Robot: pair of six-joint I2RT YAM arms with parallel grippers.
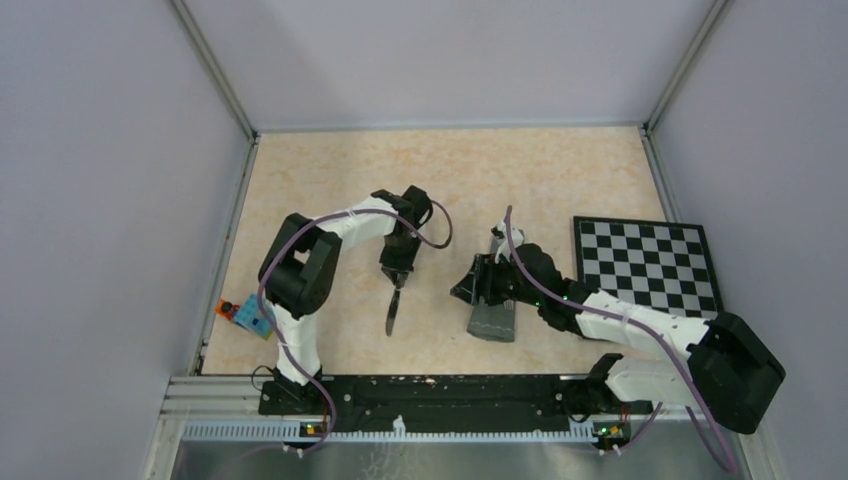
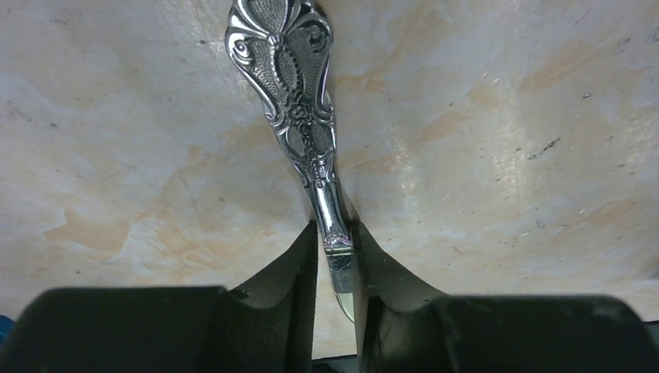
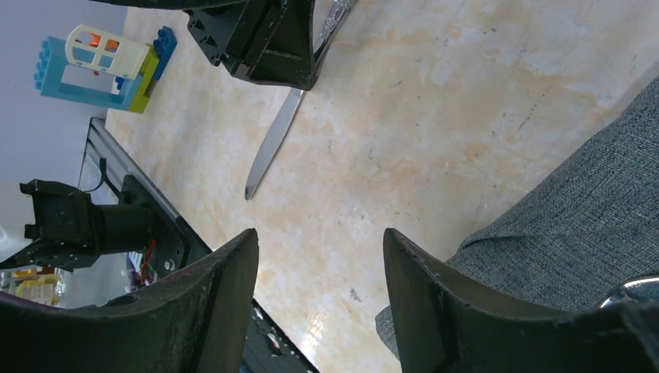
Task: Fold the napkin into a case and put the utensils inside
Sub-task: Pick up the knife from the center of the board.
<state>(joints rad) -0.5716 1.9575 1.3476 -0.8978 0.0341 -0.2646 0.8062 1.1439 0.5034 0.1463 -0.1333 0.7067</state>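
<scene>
My left gripper (image 1: 397,268) is shut on the silver knife (image 1: 392,312) where the handle meets the blade. In the left wrist view the ornate handle (image 2: 289,93) runs away from the closed gripper (image 2: 336,233). The right wrist view shows the blade (image 3: 272,148) slanting down from the left gripper (image 3: 264,43) to the table. The dark grey case (image 1: 492,320) lies folded as a narrow oblong right of the knife. My right gripper (image 1: 465,290) is open and empty over its upper left edge (image 3: 319,241). The cloth (image 3: 591,210) sits beside the right finger. A shiny metal bit (image 3: 639,291) shows on it, perhaps the fork.
The black-and-white checkered board (image 1: 645,265) lies at the right. A small block toy (image 1: 245,315) stands at the left edge, also in the right wrist view (image 3: 101,66). The arms' base rail (image 1: 430,395) runs along the near edge. Walls enclose the table.
</scene>
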